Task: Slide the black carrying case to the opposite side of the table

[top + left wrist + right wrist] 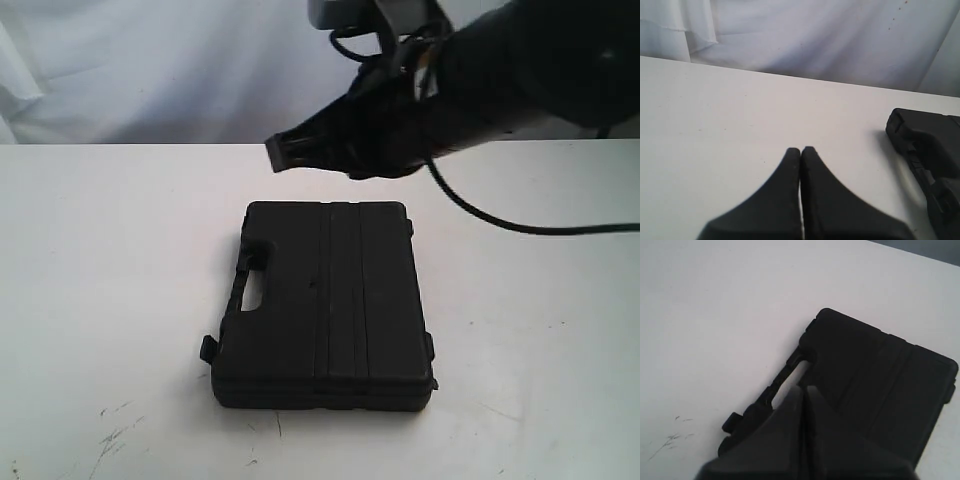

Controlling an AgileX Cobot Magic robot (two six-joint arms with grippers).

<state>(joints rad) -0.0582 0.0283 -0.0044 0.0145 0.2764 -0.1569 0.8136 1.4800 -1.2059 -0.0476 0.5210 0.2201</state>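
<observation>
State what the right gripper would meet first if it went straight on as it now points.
Probably the black carrying case: the shut right gripper aims at its top, though depth is unclear.

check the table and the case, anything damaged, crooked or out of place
Nothing much stands out. The black case lies flat and closed on the white table, and nothing is spilled. The only blemish is a patch of dark scuff marks on the tabletop, lower left in the exterior view; they look like old wear.

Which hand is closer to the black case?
The right hand, poised near the case; the left hand sits farther off, over the table.
</observation>
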